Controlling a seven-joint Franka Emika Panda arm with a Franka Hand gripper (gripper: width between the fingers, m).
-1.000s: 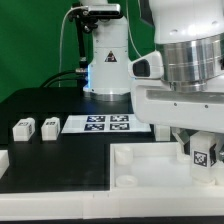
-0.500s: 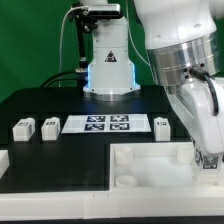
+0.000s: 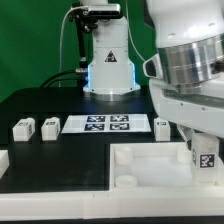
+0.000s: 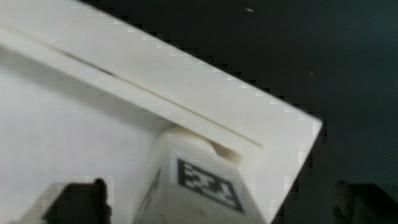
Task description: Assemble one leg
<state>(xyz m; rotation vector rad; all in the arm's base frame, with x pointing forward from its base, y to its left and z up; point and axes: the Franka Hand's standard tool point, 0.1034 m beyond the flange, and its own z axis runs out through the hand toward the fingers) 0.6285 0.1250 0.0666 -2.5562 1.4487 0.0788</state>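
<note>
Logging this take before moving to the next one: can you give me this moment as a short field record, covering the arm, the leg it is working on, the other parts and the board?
arm: over the exterior view's right, gripper low at the slab's corner
leg in work: the leg upright between the fingers, tag facing the exterior camera, at a corner of the white slab
grip state: contact not clear in either view
loose legs: two on the exterior view's left, a third beside the marker board
marker board: flat, mid table
</note>
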